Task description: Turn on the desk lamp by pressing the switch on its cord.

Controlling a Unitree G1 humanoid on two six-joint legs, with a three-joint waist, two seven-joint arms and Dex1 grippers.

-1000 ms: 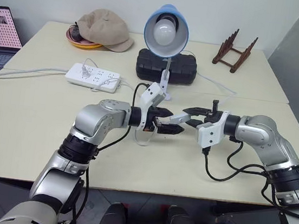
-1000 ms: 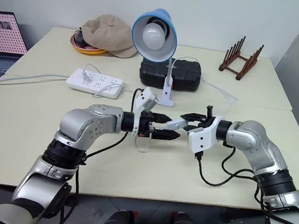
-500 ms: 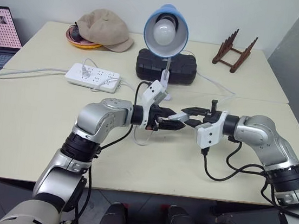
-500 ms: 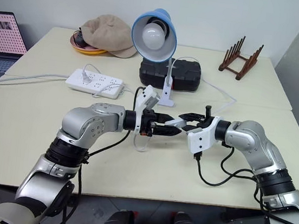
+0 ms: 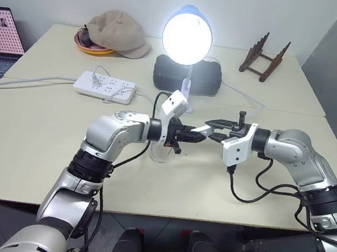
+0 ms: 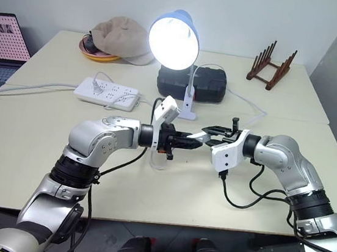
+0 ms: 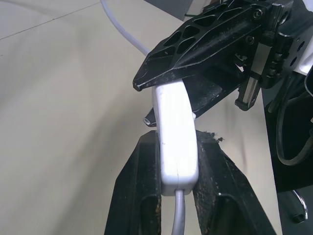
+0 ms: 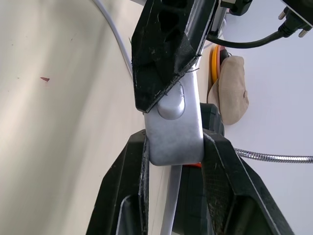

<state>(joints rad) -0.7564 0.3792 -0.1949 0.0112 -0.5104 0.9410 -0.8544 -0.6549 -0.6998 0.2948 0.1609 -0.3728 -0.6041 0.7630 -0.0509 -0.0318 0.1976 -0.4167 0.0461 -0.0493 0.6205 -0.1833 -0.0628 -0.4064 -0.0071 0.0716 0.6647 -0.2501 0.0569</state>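
Surface: pale cream table [image 5: 25, 139] against a plain light wall; seam between two tabletops runs across mid-frame.
Switch: small white oblong inline switch [image 7: 173, 132], held off the table at centre frame in the head views, between the two grippers.
Handling, judged: light, rigid smooth plastic, likely slippery on its rounded ends; best held across the narrow flanks, leaving the button face free.
Cord: thin white cord [image 7: 178, 215] leaves the switch end between the fingers; limp, it will trail and tug little.
Left gripper: left gripper [image 5: 193, 138] clamped across the switch, one black finger pressing its button face in the right wrist view.
Right gripper: right gripper [image 5: 212, 129] closed on the opposite end of the switch, its fingers [image 8: 122, 176] flanking the body.
Relation: both grippers meet tip to tip, the switch pinched between them.
Desk lamp: desk lamp [image 5: 187, 36], upper centre, bulb glowing brightly; task appears accomplished.
Behind lamp: black case [image 5: 208, 78].
Upper left: beige cap [image 5: 115, 30] over an orange dish [image 5: 86, 46]; white power strip [image 5: 104, 86] below it.
Upper right: brown wooden rack [image 5: 263, 56].
Far left edge: laptop [image 5: 0, 38].
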